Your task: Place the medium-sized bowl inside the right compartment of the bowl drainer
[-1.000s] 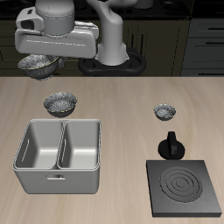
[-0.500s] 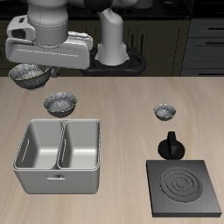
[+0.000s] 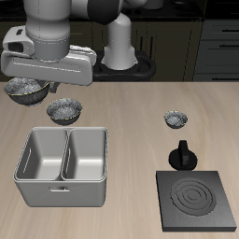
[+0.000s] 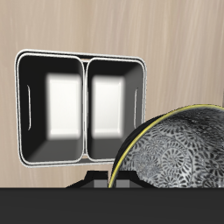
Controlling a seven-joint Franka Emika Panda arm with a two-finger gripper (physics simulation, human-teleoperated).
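Note:
My gripper (image 3: 30, 84) is shut on the rim of the medium-sized bowl (image 3: 25, 91), silver-grey with a speckled inside. It holds the bowl in the air, behind the bowl drainer (image 3: 103, 177) and off its outer end. In the wrist view the bowl (image 4: 179, 153) fills the near field, with the drainer (image 4: 85, 59) beyond it. Both of the drainer's basins are empty. My fingertips show in the wrist view, on either side of the rim.
Another speckled bowl (image 3: 64, 110) sits on the table just behind the drainer, close under the held bowl. The smallest bowl (image 3: 175, 119) lies mid-table. A black knob (image 3: 182, 155) and a black stove plate (image 3: 195, 199) are near the front edge.
The gripper has carried the bowl downward and sideways, away from the robot's base. It is now lower, beside the bowl that sits on the table.

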